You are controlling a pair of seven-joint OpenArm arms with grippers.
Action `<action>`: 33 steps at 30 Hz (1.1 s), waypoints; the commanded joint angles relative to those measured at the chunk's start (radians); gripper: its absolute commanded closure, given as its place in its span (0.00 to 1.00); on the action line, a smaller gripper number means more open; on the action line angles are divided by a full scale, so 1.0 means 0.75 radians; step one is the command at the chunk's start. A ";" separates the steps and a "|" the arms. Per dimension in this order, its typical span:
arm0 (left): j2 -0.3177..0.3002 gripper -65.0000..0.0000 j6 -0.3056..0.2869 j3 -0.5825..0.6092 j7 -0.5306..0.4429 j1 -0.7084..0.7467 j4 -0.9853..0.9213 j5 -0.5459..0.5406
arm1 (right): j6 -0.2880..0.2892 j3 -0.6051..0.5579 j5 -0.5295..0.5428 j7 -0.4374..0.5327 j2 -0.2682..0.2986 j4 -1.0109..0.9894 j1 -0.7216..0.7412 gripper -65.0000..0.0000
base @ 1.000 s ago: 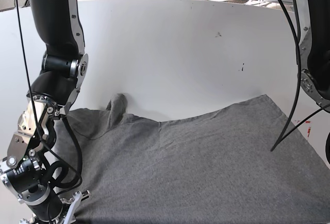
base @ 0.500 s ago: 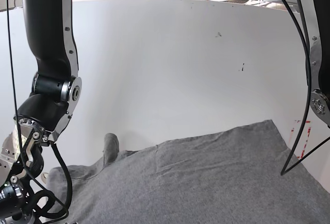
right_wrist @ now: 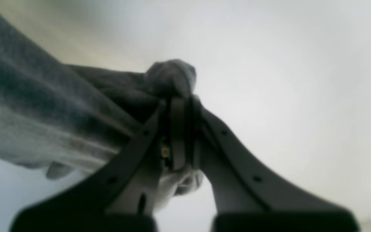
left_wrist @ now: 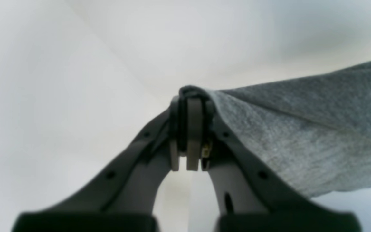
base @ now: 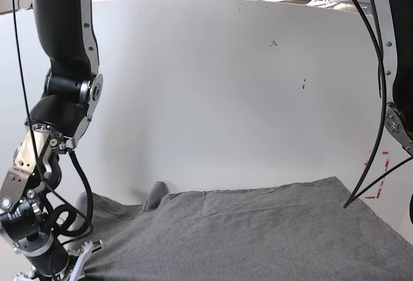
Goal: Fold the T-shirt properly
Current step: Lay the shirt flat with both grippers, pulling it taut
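Left gripper (left_wrist: 190, 129): jaws pressed together on a corner of the T-shirt (base: 258, 236), cloth pinched between the pads and trailing away toward 3 o'clock in its wrist view. Right gripper (right_wrist: 180, 129): likewise clamped on a bunched fold of the same garment, a small wad poking past the tips at 12 o'clock, fabric hanging off toward 9 o'clock. T-shirt: dark charcoal grey, held up in the air by both grippers over the near part of the white tabletop (base: 213, 81), filling the base view from about 4 to 8 o'clock, far edge running roughly level, a small upstanding tuck near 7 o'clock; near portion leaves the frame. Handling, by judgement: light, limp, thin knit; no stiffness to hold a shape, so it sags between the two holds and would drag over the surface with some friction; not fragile, not slippery. Best holds: corners or hem edges, pinched through both layers, both holds kept level and taut so that creases do not wander. Risk: bunching at the right-hand hold.
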 commanded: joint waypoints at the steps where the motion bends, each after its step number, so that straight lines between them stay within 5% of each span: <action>1: -0.015 1.00 -0.001 -0.013 -0.017 0.027 0.061 0.036 | -0.012 0.008 -0.039 0.010 0.017 0.084 -0.064 1.00; 14: -0.011 1.00 -0.001 -0.232 -0.015 0.593 0.248 0.033 | -0.012 0.073 -0.041 0.010 -0.075 0.311 -0.573 1.00; 33: 0.012 1.00 -0.001 -0.486 -0.011 1.328 0.391 0.033 | -0.012 0.126 -0.043 0.010 -0.148 0.380 -1.048 1.00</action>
